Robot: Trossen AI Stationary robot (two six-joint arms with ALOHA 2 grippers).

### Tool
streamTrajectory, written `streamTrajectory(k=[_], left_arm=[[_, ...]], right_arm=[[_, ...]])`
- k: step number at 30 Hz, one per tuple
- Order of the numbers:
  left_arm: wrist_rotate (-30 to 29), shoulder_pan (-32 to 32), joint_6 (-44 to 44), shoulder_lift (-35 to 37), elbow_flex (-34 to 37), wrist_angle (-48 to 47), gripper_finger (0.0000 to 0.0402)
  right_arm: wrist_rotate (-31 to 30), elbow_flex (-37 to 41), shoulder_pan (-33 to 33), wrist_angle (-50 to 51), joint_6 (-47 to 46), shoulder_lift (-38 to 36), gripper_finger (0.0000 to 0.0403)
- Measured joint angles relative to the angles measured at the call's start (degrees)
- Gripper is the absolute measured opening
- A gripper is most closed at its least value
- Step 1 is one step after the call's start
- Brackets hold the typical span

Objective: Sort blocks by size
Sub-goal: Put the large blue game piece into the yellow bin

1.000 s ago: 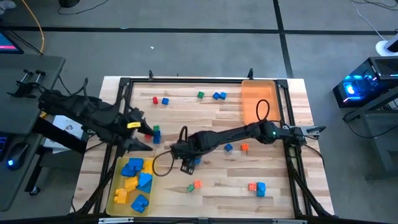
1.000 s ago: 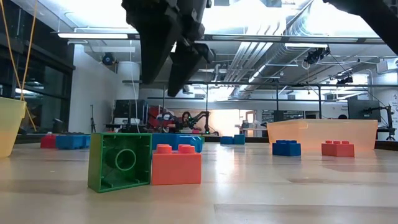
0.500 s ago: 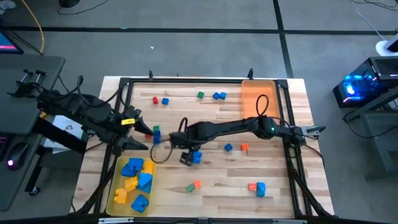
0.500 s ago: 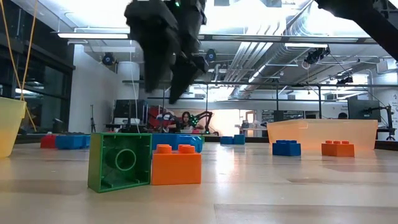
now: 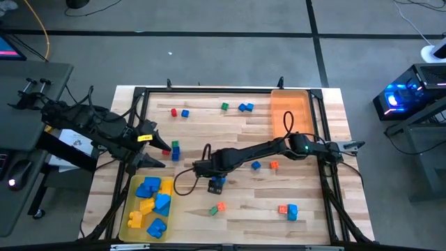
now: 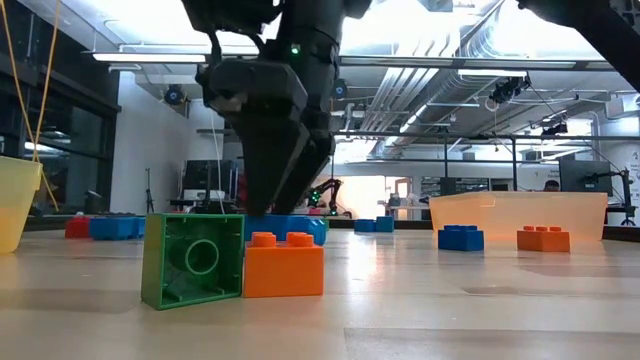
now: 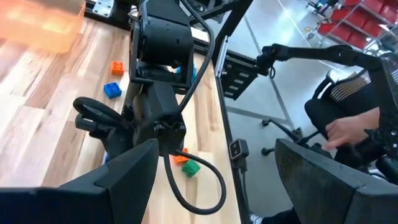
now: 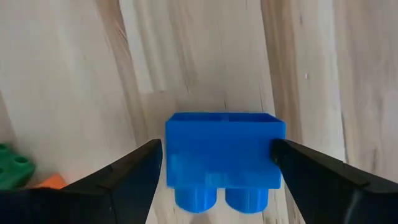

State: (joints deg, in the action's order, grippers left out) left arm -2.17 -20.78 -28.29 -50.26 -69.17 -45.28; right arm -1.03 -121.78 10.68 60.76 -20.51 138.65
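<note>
Mid-table, right gripper (image 8: pixel 217 177) jaws straddle the blue block (image 8: pixel 224 158), spread wide; left gripper (image 5: pixel 155 145) gapes beside the yellow tray (image 5: pixel 127 209).

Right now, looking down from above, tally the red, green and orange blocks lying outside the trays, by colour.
Red blocks: 2
Green blocks: 3
Orange blocks: 3
Total: 8
</note>
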Motion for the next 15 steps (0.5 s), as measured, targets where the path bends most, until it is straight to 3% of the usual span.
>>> streamTrajectory(k=[11,15], left_arm=[[-0.04,0.0,0.06,0.02,0.0,-1.42,0.0307],[-0.04,0.0,0.04,0.02,0.0,-2.58,0.0307]], right_arm=[[0.1,5.83,-0.02,-6.46,-0.4,-0.21,0.0314],[-3.12,6.04,0.17,-6.87,-6.82,-0.13,0.0314]])
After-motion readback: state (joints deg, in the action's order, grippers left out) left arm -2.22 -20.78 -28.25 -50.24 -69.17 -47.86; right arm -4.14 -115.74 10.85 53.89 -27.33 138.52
